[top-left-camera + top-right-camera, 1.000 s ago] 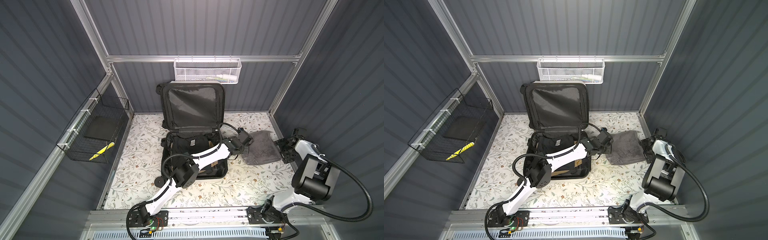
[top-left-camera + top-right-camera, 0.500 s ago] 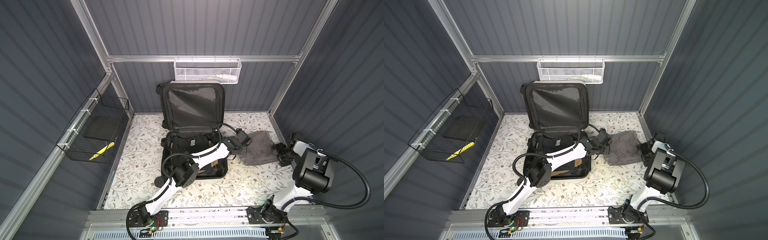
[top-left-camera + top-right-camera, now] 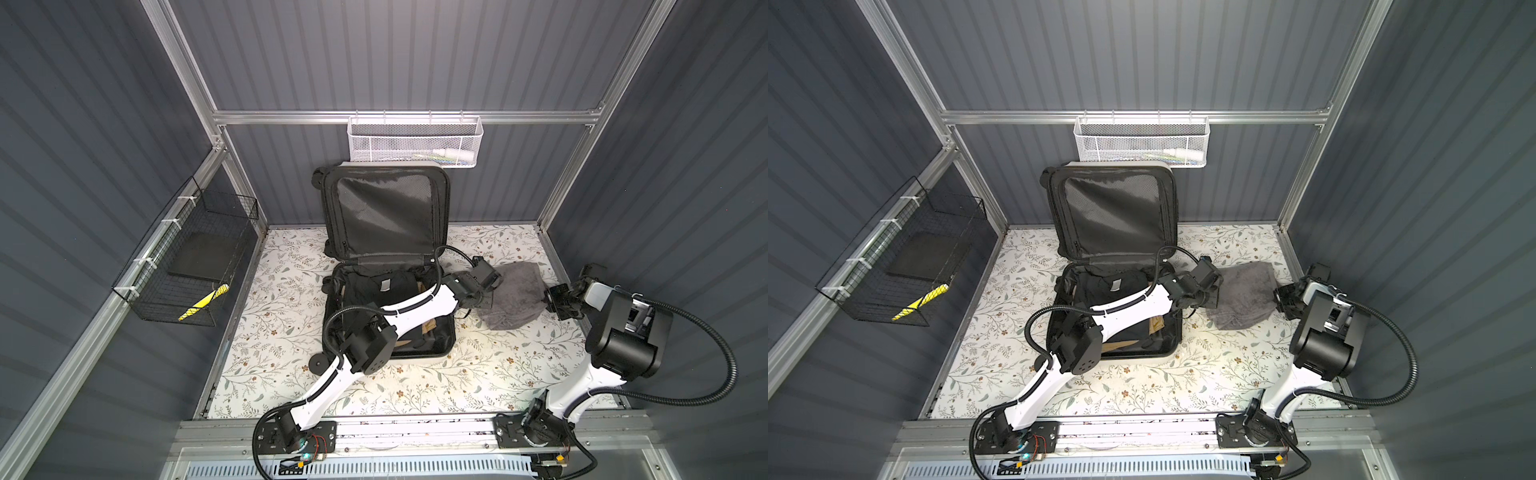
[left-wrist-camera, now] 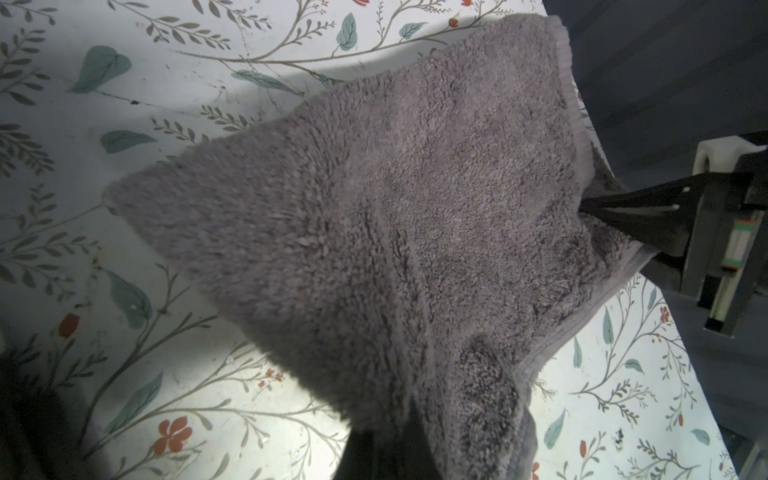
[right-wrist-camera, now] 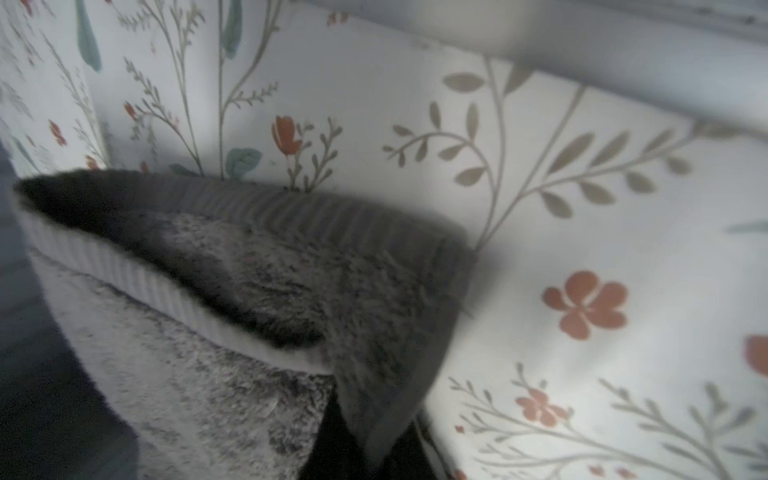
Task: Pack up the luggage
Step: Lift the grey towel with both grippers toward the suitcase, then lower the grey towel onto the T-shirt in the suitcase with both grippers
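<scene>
The luggage (image 3: 384, 220) (image 3: 1113, 216) lies open in the middle of both top views, its lid propped against the back wall and black clothing (image 3: 382, 286) in its lower half. To its right a grey towel (image 3: 513, 297) (image 3: 1246, 297) (image 4: 395, 208) (image 5: 208, 395) rests on the floral tabletop. My left gripper (image 3: 482, 299) (image 3: 1209, 298) (image 4: 382, 453) is shut on the towel's edge nearest the luggage. My right gripper (image 3: 549, 300) (image 3: 1280, 301) (image 5: 361, 457) (image 4: 590, 208) is shut on the opposite edge, pinching the hem. The towel is lifted slightly between them.
A white mesh basket (image 3: 415, 141) hangs on the back rail above the lid. A black wire basket (image 3: 187, 266) on the left wall holds a dark flat item and a yellow-black object (image 3: 203, 301). Side walls stand close to the right arm.
My right gripper moved in to the towel's right edge and went from open to shut on it. My left gripper stayed shut on the towel, shifting slightly.
</scene>
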